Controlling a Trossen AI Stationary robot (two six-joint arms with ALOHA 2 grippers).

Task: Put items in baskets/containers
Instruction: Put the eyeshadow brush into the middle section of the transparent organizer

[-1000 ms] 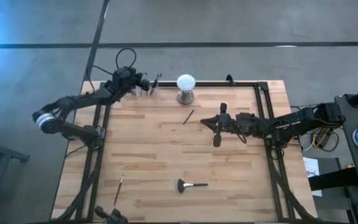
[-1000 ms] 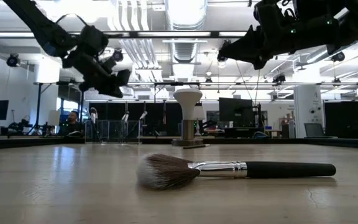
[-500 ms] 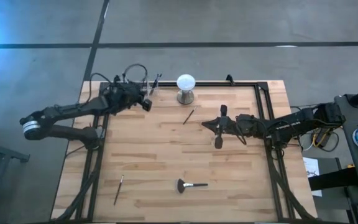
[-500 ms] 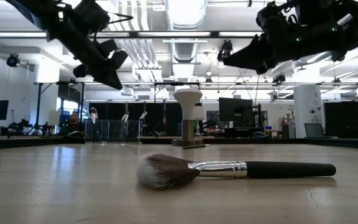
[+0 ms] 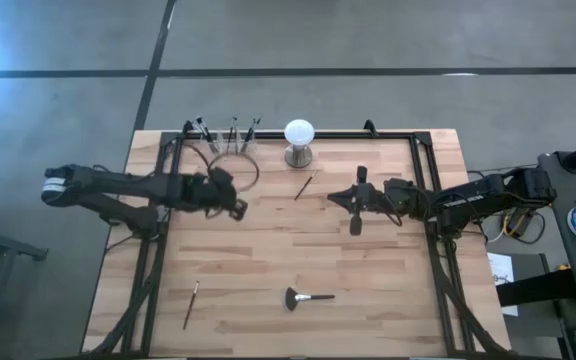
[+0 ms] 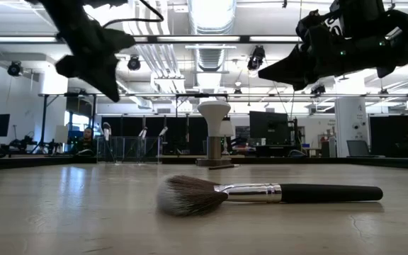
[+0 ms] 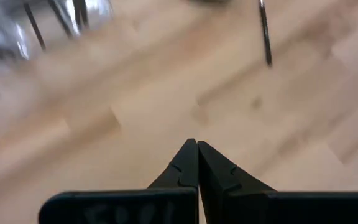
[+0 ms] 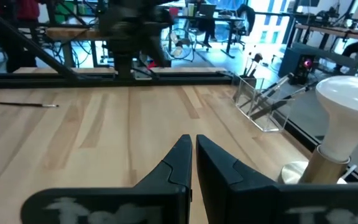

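Here, the clear cups [image 5: 226,143] stand in a row at the far edge of the table [image 5: 268,240], just left of the white globe on its metal stand [image 5: 299,142], and several slim brushes [image 5: 232,133] stand upright in them. In the right wrist view the cups [image 8: 258,102] show with dark handles leaning out of them, the globe [image 8: 347,115] close beside.

3 brushes lie loose on the wood. 1 slim brush [image 5: 304,186] lies just in front of the globe's stand, tilted. Another slim brush [image 5: 191,304] lies near the front left corner. The wide fan-headed brush [image 5: 306,297] lies near the front middle, bristles pointing left; in the low view it [image 6: 261,193] rests flat on the table, close to the camera.

The left gripper [image 5: 238,208] hangs above the left part of the table, in front of the cups and well apart from them. Its jaws are pressed together and hold nothing, as the left wrist view [image 7: 197,163] shows.

The right gripper [image 5: 353,200] hovers over the right middle of the table, right of the tilted slim brush. Its jaws are nearly together, with only a thin gap in the right wrist view [image 8: 193,158], and nothing is between them.
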